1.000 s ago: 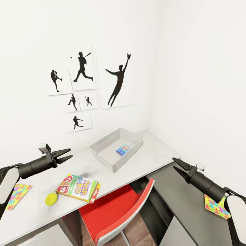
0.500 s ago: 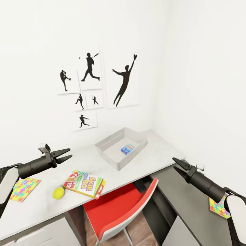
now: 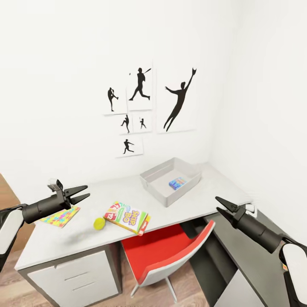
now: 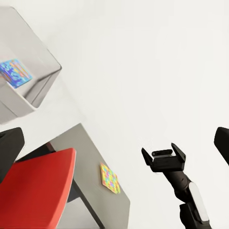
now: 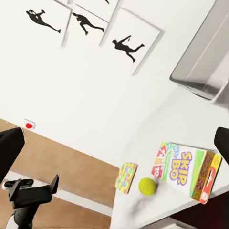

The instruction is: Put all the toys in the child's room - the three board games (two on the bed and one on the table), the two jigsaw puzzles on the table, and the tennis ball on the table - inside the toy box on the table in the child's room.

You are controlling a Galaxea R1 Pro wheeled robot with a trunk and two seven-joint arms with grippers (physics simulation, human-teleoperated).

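Now both grippers hang empty with jaws spread apart. Just beside and under the left gripper [image 3: 85, 192] lies one jigsaw puzzle [image 3: 60, 216] on the table [image 3: 200, 204]. Between the two grippers sit the tennis ball [image 3: 99, 223] and, touching it, the Skip-Bo game [image 3: 128, 217]. Farther back between the grippers, the toy box [image 3: 150, 180] holds a blue game [image 3: 177, 183].
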